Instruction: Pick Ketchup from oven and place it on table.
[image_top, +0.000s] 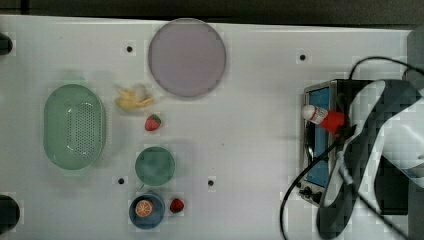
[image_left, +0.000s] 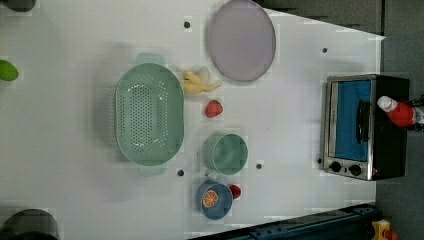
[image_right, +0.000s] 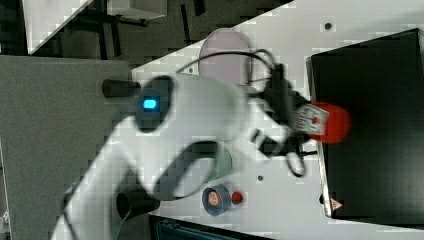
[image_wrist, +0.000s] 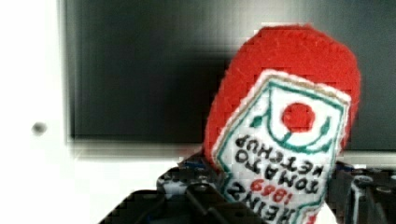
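Over the oven (image_top: 320, 145) | our pincer (image_wrist: 261, 205) clamps the Ketchup (image_top: 322, 116) above the oven's top | pick done, we judge | left: carry off the oven, set on the counter (image_top: 250, 100)

Slim red soft ketchup bottle (image_top: 326, 118) w/ white cap + white label sits above the oven top, cap toward the top view's left, over the front edge. Boxy black toaster oven (image_left: 367, 126), steel-framed front, blue-tinted glass door shut, handle + small knobs, stands at the large flat white tabletop (image_top: 250, 115)'s right end in the top view.
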